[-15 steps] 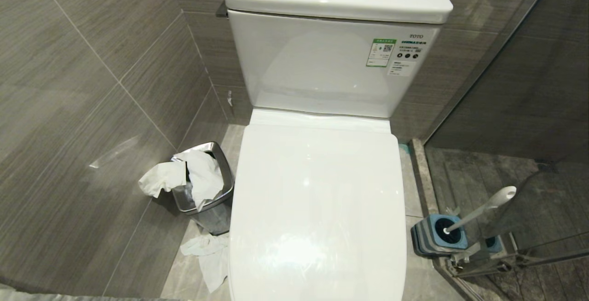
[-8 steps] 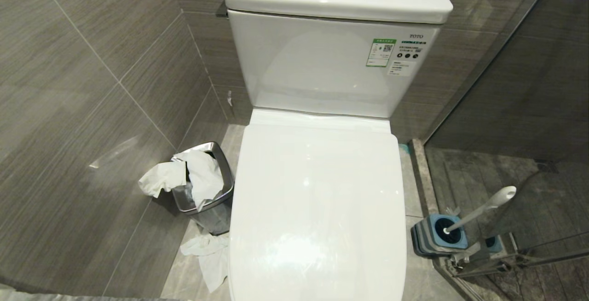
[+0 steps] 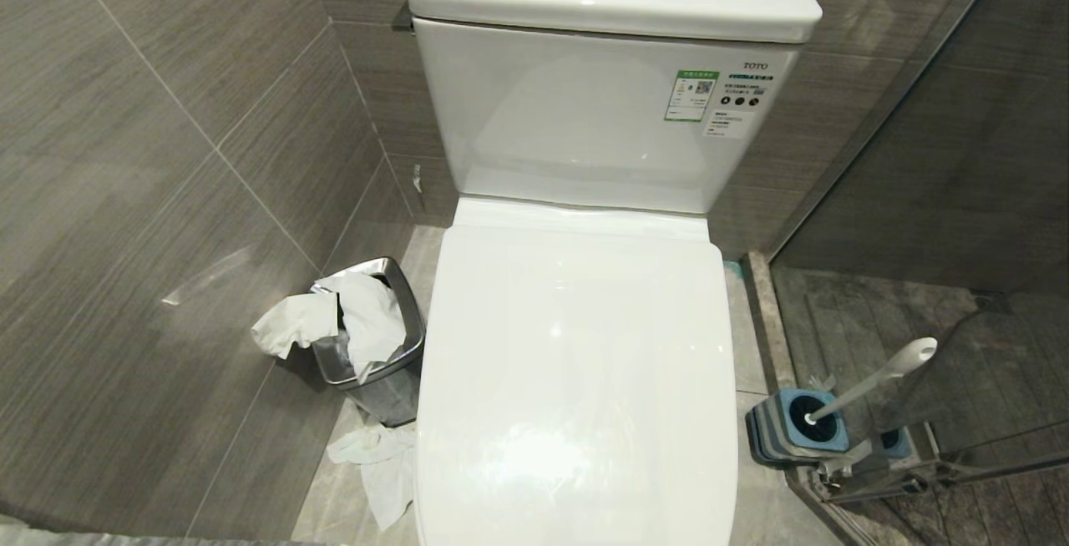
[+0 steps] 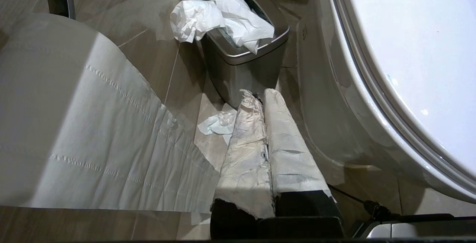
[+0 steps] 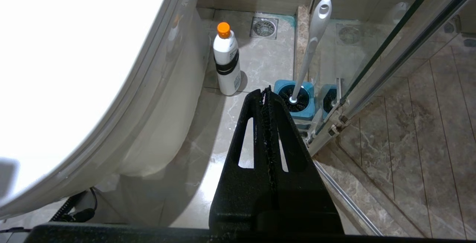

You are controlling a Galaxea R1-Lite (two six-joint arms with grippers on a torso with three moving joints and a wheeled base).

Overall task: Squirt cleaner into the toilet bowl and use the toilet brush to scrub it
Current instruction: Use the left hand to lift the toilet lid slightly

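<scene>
Lid: down over the toilet bowl; lifting it comes first, probably from the front edge.
Bottle: white, orange cap, upright on floor beside the bowl's base.
Toilet brush: standing in holder, right of bowl.
Right gripper: fingers pressed together, empty, near the brush.
Left gripper: paper-wrapped fingers together, by waste bin.

You have one toilet with its lid down, one cistern, one steel waste bin, one toilet brush in one blue-and-grey holder, one white bottle with an orange cap, two floor drains, and two grippers, each pressed together.
</scene>
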